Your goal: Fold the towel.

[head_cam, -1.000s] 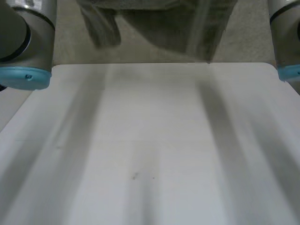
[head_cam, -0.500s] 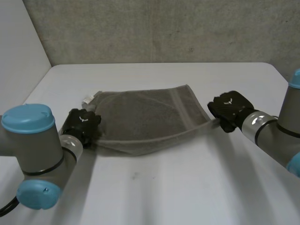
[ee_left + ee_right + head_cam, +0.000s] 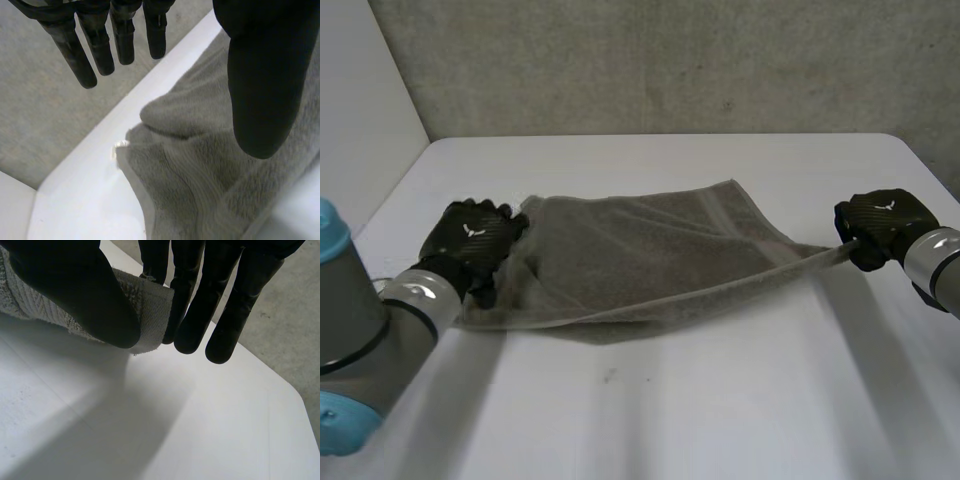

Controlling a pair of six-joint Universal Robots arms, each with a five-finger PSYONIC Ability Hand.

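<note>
We see the grey towel (image 3: 640, 250) spread on the white table (image 3: 720, 400). Our right hand (image 3: 880, 225) pinches its right corner. Our left hand (image 3: 470, 240) is at its left edge, fingers straight, grasping nothing. The white tag (image 3: 120, 145) is too small to read.

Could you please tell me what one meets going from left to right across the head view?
left arm → left hand → grey towel → right hand → right arm
</note>
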